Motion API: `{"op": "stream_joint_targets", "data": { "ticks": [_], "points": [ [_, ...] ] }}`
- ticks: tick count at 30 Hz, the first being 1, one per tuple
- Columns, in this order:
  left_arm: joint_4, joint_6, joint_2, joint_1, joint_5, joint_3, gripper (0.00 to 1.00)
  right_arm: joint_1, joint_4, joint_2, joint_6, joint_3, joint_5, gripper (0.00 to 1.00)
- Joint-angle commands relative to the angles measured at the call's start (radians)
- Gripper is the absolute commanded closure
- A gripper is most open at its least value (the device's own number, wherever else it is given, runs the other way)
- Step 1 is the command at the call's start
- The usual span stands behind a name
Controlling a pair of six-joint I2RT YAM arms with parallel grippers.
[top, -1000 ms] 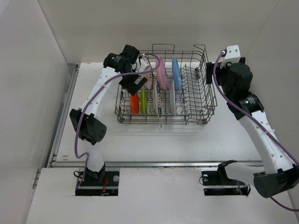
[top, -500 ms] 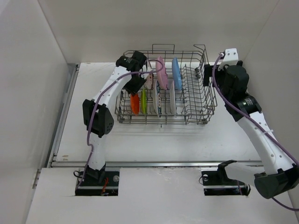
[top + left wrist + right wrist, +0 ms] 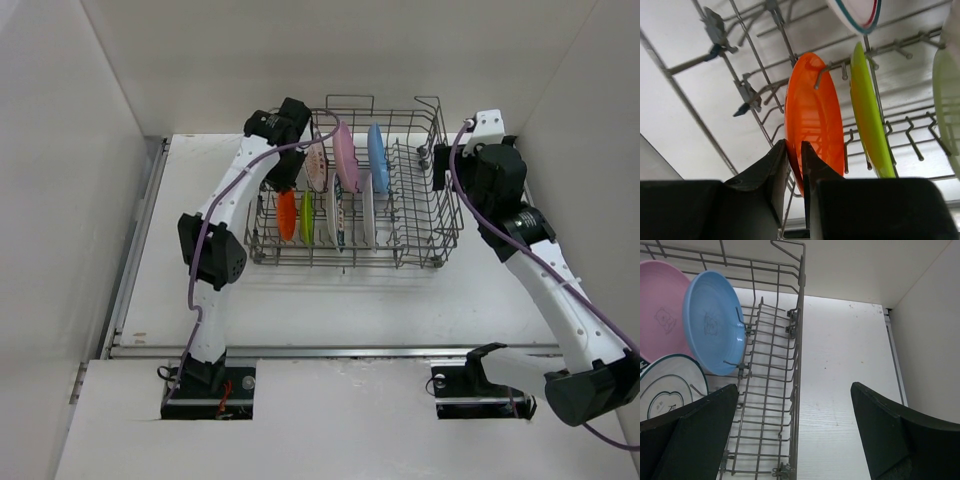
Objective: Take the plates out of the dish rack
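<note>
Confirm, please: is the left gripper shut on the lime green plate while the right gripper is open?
Not quite: the left wrist view shows the left gripper shut on the orange plate, with the lime green plate beside it; the right gripper is open.

1. My left arm and right arm are white tubes joined by bulky black housings.
2. A purple cable runs along each.
3. My left fingers and right fingers are matte black wedges.

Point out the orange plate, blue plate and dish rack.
orange plate (image 3: 812,115), left wrist view, centre of face.
blue plate (image 3: 712,322), right wrist view, middle of face.
dish rack (image 3: 450,195), top external view, right wall.
</note>
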Motion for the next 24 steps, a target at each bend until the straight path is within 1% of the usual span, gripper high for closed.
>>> {"op": "stream_joint_targets", "data": {
  "ticks": [1,2,6,8,10,12,13,15,16,19,20,22,23,24],
  "points": [
    [-0.009,-0.021,-0.132,-0.011,-0.013,0.083,1.00,0.012,0.013,-0.025,0.012,0.047,0.004,0.00],
    [0.005,-0.021,-0.149,-0.011,-0.060,0.083,1.00,0.021,0.013,-0.025,0.012,0.063,0.004,0.00],
    [0.063,-0.021,-0.238,-0.011,-0.174,0.062,1.00,0.021,0.013,-0.025,0.012,0.121,-0.088,0.00],
    [0.104,-0.021,-0.278,-0.011,-0.223,0.053,1.00,0.021,0.013,-0.025,0.012,0.142,-0.179,0.00],
    [0.159,0.017,-0.336,0.016,-0.284,0.053,1.00,0.031,0.022,-0.025,0.012,0.143,-0.273,0.00],
    [0.195,0.029,-0.388,0.062,-0.298,0.053,1.00,0.040,0.031,-0.025,0.012,0.143,-0.326,0.00],
    [0.206,0.029,-0.401,0.132,-0.289,0.053,1.00,0.040,0.060,-0.016,0.012,0.143,-0.344,0.00],
    [0.206,0.029,-0.425,0.214,-0.227,0.030,1.00,0.051,0.070,0.000,0.012,0.152,-0.386,0.00],
    [0.193,0.016,-0.456,0.301,-0.135,0.010,1.00,0.051,0.083,0.000,0.012,0.152,-0.400,0.00],
    [0.193,-0.007,-0.525,0.449,0.043,-0.165,1.00,0.051,0.084,0.052,0.012,0.204,-0.484,0.00],
    [0.202,-0.007,-0.534,0.527,0.162,-0.268,1.00,0.060,0.084,0.062,0.012,0.204,-0.502,0.00],
    [0.216,0.031,-0.534,0.584,0.246,-0.364,1.00,0.060,0.065,0.081,0.035,0.237,-0.567,0.00],
    [0.225,0.046,-0.534,0.625,0.298,-0.407,1.00,0.060,0.065,0.093,0.057,0.238,-0.567,0.00],
    [0.251,0.061,-0.534,0.642,0.312,-0.485,1.00,0.060,0.067,0.093,0.076,0.238,-0.567,0.00]
  ]
}}
